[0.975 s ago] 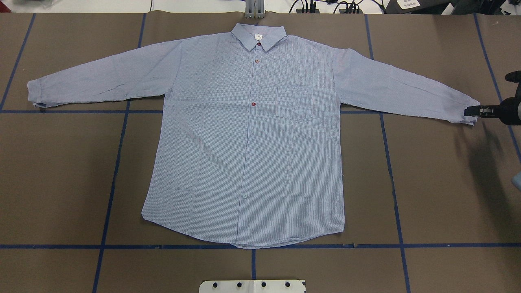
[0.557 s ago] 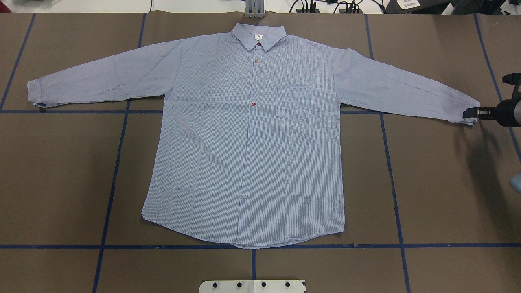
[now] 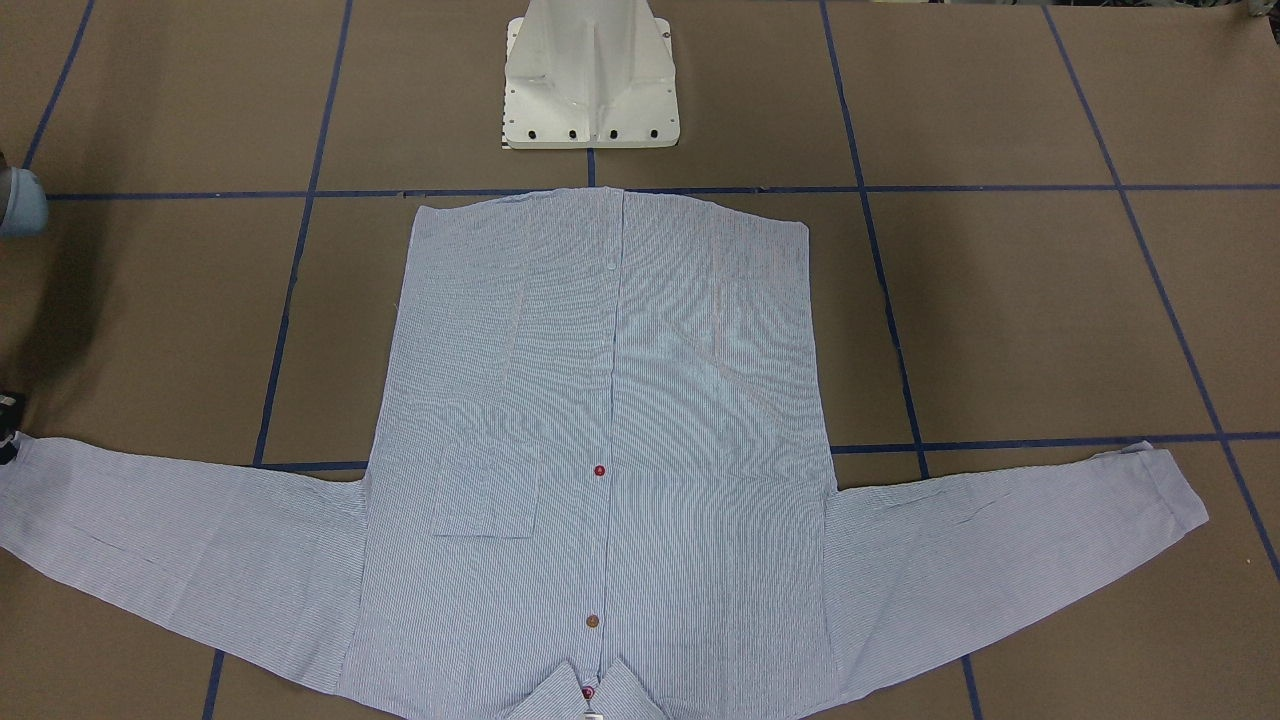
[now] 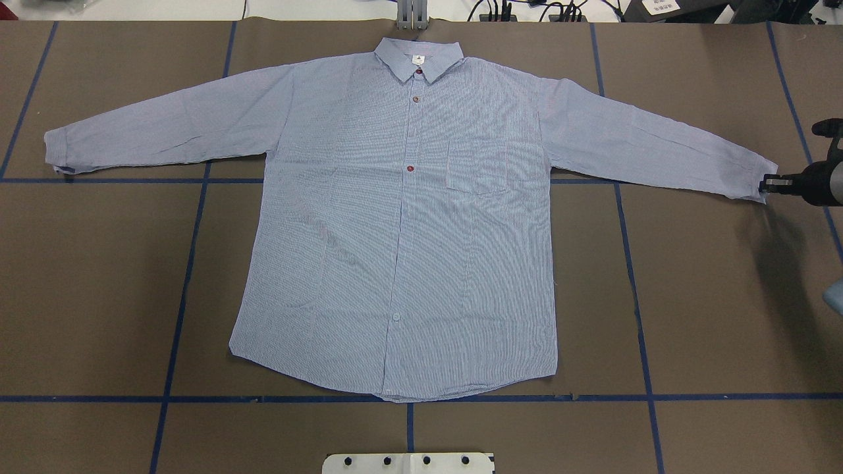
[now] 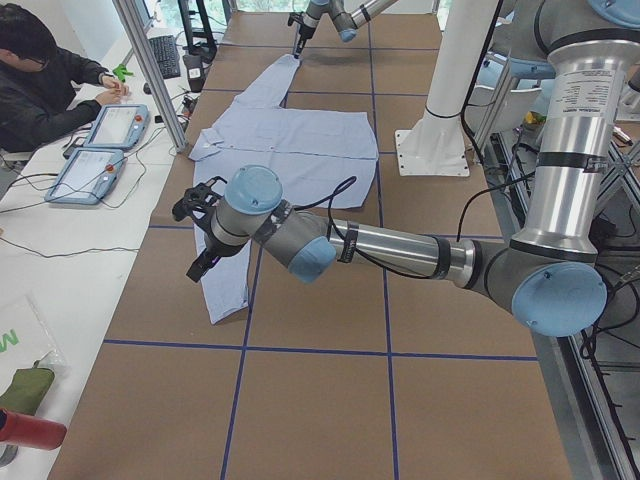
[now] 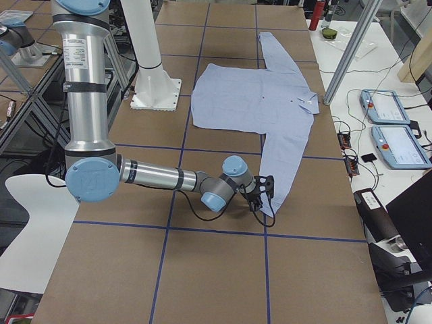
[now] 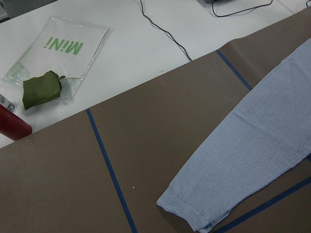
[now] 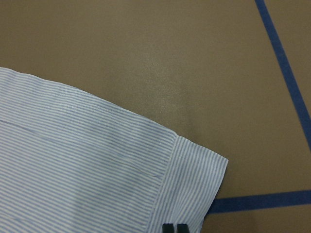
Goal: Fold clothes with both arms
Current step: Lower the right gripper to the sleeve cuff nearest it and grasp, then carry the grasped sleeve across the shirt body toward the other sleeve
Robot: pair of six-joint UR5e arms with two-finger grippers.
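Brown paper-covered table [image 4: 691, 296] with a blue tape grid carries the light blue-and-white finely striped long-sleeved button-up shirt [image 4: 402, 230], which lies flat, front up and buttoned. In the overhead view the collar is at 12 o'clock, the hem at 6, and the sleeves spread toward 9 and 3. No fold made yet.

Silver-grey tubular left arm [image 5: 400, 245] is held high out beyond the 9 o'clock sleeve's end. Its black two-finger left gripper [image 5: 200, 255] hangs high above the table out past the left cuff [image 4: 56, 148], not touching. Opening: wide; the side view shows it.

Silver-grey right arm [image 6: 155, 177] lies low along the table to the 3 o'clock sleeve end. Black right gripper [image 4: 767, 184] sits at the right cuff [image 8: 194, 184]. Its fingertips [image 8: 168, 228] are drawn nearly together on the cuff's edge, so I judge it pinched on the shirt.

Step in hand (judgement): taking the right cuff before the first sleeve fold. Next move calls for the right gripper to lift its cuff. It then carries the sleeve inward, without dragging the body.
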